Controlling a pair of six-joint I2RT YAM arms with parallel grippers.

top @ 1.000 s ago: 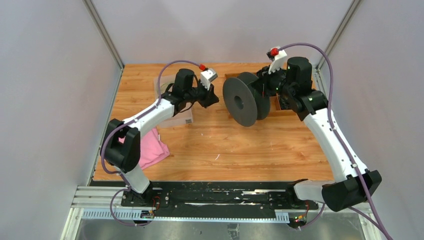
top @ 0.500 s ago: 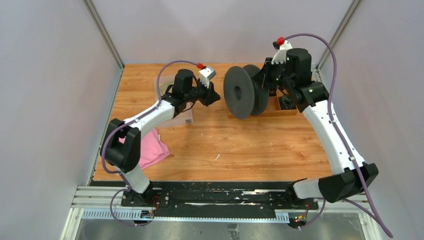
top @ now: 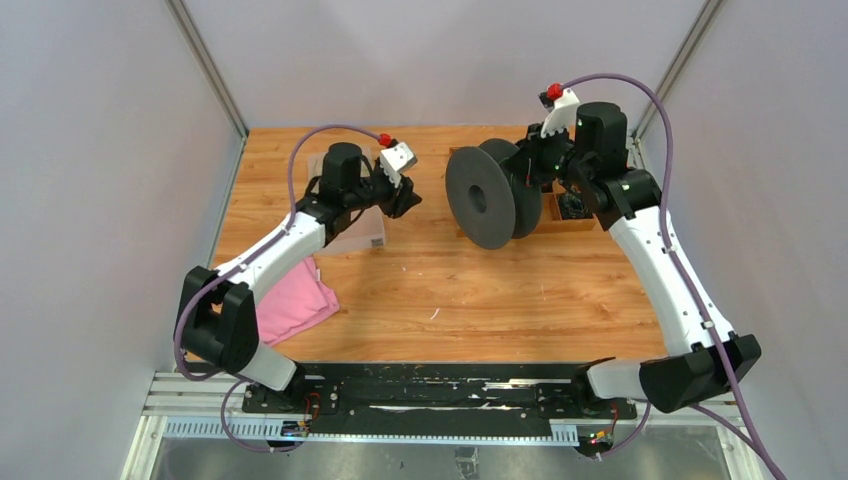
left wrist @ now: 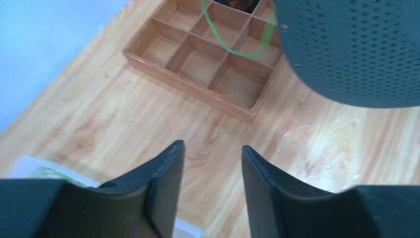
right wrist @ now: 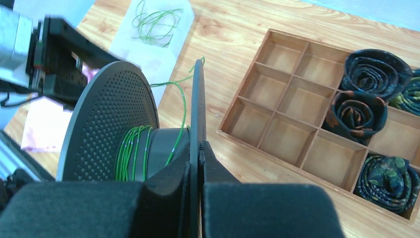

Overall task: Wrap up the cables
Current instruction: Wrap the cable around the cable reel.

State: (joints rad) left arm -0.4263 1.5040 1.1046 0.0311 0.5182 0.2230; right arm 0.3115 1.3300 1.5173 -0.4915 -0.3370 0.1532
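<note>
A big black spool [top: 488, 196] is held up in the air over the back of the table. My right gripper [top: 532, 166] is shut on its right flange; in the right wrist view the jaws [right wrist: 198, 145] pinch the thin flange edge-on. Thin green cable [right wrist: 130, 152] is wound a few turns round the spool's hub [right wrist: 158, 146], and one strand runs off towards a loose green coil [right wrist: 156, 21] on a white sheet. My left gripper [top: 403, 200] is open and empty, left of the spool; it also shows in the left wrist view [left wrist: 213, 145]. A green loop [left wrist: 218, 37] hangs over the tray.
A wooden compartment tray [top: 557, 212] lies behind and right of the spool; its rim [left wrist: 188, 87] shows in the left wrist view. Rolled dark ties [right wrist: 375, 67] fill its right cells. A white sheet [top: 358, 228] lies under the left arm and a pink cloth [top: 290, 305] at the left front.
My left arm has drawn back to the left, away from the spool. My right gripper has the spool about where it was before, still holding the flange.
</note>
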